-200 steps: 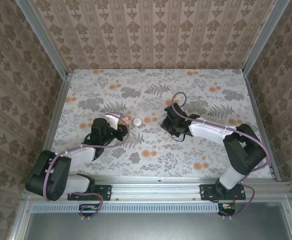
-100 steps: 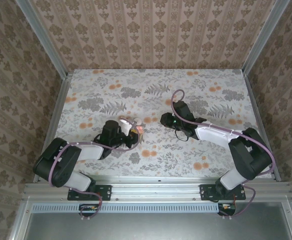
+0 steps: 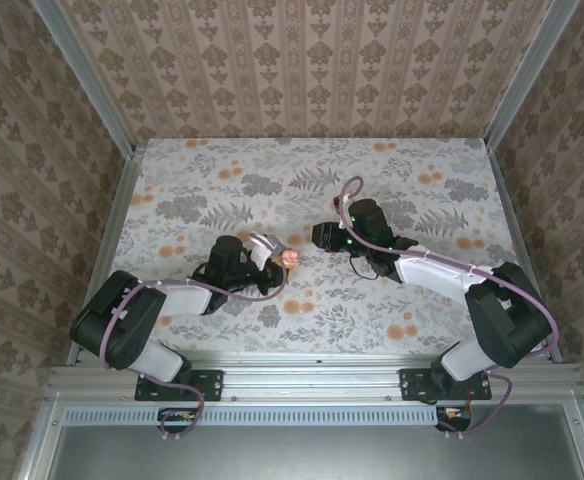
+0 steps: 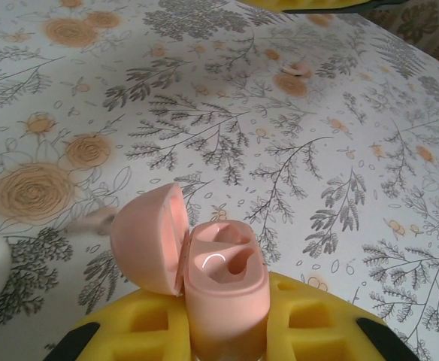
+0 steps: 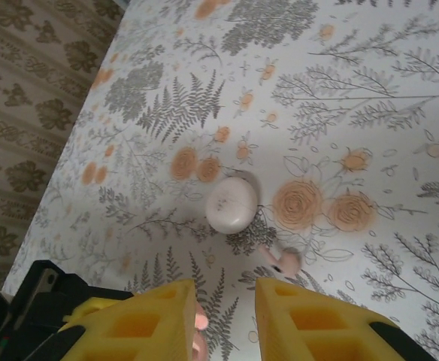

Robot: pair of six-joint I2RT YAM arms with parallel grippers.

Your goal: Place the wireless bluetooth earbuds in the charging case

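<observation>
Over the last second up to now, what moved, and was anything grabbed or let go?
The left gripper, shut on the open charging case, carried it rightward toward the middle of the table. The right gripper, jaws open and empty, shifted slightly left toward the case. Nothing was released; the case stayed in the left grip.

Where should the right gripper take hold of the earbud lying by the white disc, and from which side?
Likely from above, the right gripper closing across the rounded head of the earbud. It lies flat on the table, so only its sides are free; the white disc sits close beside it.
</observation>
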